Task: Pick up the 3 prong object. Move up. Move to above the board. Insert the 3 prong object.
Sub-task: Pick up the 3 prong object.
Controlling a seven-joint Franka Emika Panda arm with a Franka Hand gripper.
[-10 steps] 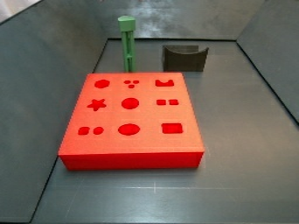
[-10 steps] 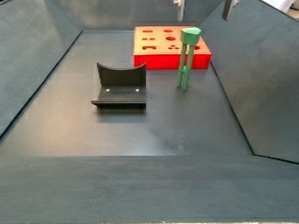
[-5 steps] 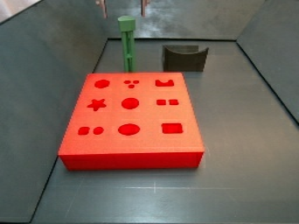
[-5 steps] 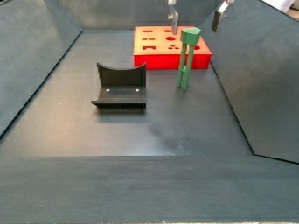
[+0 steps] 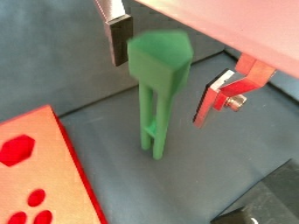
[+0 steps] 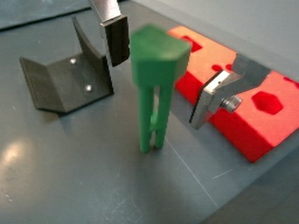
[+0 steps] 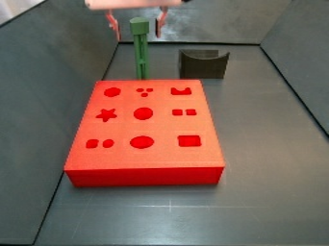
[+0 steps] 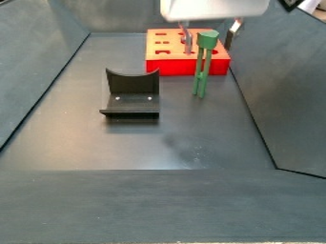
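The 3 prong object (image 7: 139, 50) is a tall slim green post standing upright on the floor just behind the red board (image 7: 141, 130). It also shows in the other side view (image 8: 204, 65) and in both wrist views (image 5: 156, 79) (image 6: 153, 87). My gripper (image 7: 137, 26) is open and has come down over the post's cap. Its fingers (image 5: 117, 39) stand on either side of the cap with gaps, not touching it. In a side view the gripper (image 8: 212, 38) hangs at the post's top. The board's cut-outs are empty.
The dark fixture (image 7: 203, 63) stands on the floor to the side of the post and behind the board; it also shows in a side view (image 8: 130, 93) and a wrist view (image 6: 65, 74). Grey walls enclose the floor.
My gripper has come down from the top edge of the side views, and its open fingers now flank the post's cap. The post and board have not moved.
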